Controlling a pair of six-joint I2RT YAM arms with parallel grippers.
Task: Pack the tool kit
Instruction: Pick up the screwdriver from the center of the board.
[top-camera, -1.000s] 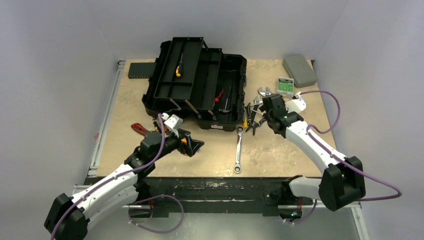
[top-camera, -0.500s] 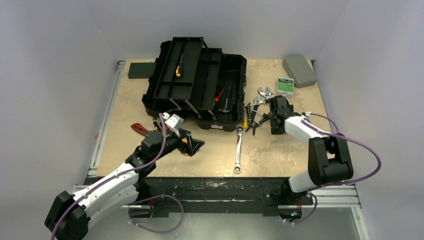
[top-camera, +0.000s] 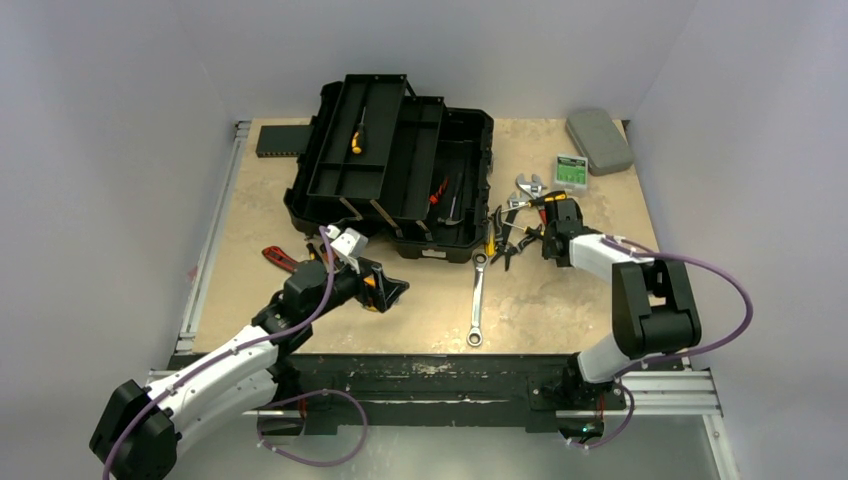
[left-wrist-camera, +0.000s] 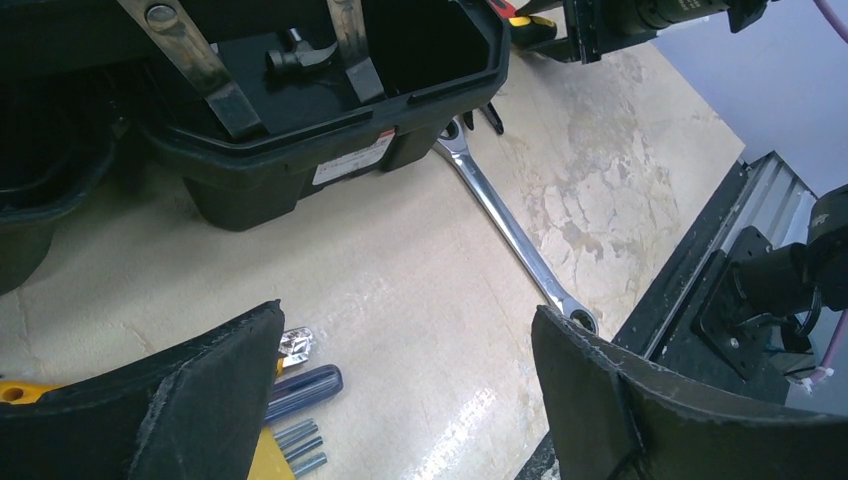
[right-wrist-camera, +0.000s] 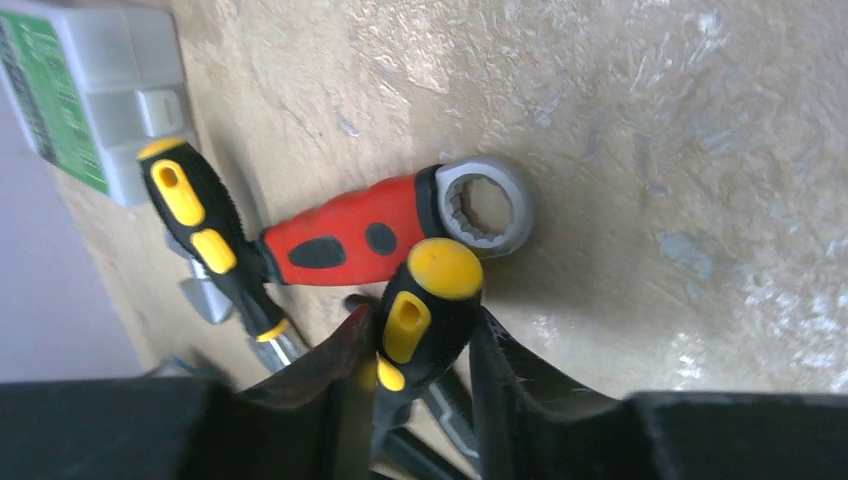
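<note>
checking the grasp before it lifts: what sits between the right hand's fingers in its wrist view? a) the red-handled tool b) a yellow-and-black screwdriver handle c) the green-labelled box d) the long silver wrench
b: in the right wrist view the yellow-and-black screwdriver handle sits between the two fingers of the right hand, while the red-handled tool lies outside them.

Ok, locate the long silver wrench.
In the top view the long silver wrench lies on the table, right of centre, its far end at the near-right corner of the toolbox.
</note>
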